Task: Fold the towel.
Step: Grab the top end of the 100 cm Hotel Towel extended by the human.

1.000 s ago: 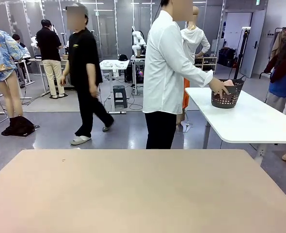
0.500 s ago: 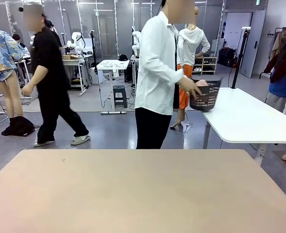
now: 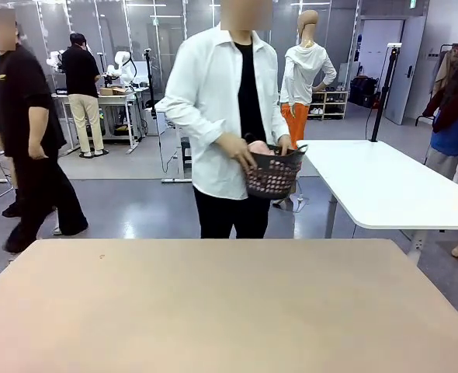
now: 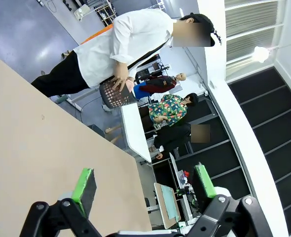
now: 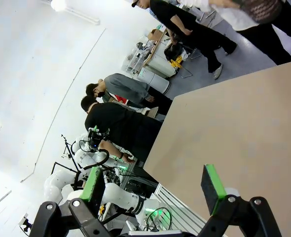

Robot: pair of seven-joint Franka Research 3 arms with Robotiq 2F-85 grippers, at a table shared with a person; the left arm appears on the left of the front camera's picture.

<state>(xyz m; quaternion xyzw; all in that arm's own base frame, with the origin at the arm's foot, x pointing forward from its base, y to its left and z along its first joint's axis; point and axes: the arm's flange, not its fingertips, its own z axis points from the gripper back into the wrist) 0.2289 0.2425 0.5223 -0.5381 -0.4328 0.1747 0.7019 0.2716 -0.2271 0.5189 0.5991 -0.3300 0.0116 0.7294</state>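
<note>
The robot's left hand [image 4: 144, 180] hangs released above the desk, its green-padded fingers spread wide with nothing between them. The right hand [image 5: 153, 190] is the same: jaws apart, grasping nothing, raised over the bare top.

Below both hands lies the pale tan, flat-topped desk [image 3: 213, 311], and from the front camera I see nothing resting on it.

Beyond the desk's far edge stands a person in a white open shirt over black clothes [image 3: 229, 116], facing me. At waist height they carry a dark, perforated plastic basket [image 3: 274, 175]. A light pink terry-cloth towel [image 3: 261, 148] sits bunched inside it, only a small mound showing above the rim.

The relation that matters to me is this: the towel lies straight ahead of both hands, past the far edge and off the desk, well apart from either. In the front view the basket sits a little right of centre, so I judge the right hand slightly nearer. The towel is crumpled, so I cannot tell its long axis. I judge that folding cannot begin until it is laid on the desk.
</note>
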